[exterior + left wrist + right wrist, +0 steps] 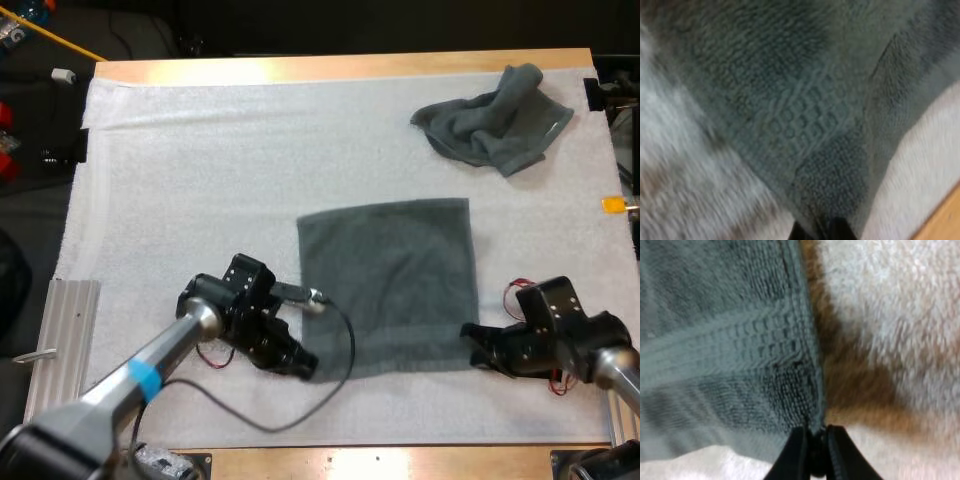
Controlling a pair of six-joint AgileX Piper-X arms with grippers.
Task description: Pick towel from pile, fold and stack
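A dark grey-green towel [390, 280] lies spread flat in the middle of the white mat. My left gripper [308, 366] is down at its near left corner, and the left wrist view has the towel's woven band [810, 115] close up with the corner pinched between the fingertips [840, 231]. My right gripper [472, 343] is at the near right corner; its black fingers [795, 455] press on the towel's hemmed corner [807, 390] from both sides. A crumpled towel [495, 125] of the same colour sits at the far right of the mat.
The white mat [200, 180] covers most of the wooden table [300, 68]. A ribbed metal piece [62, 345] lies off the mat's left edge. Open mat stretches to the left and behind the flat towel.
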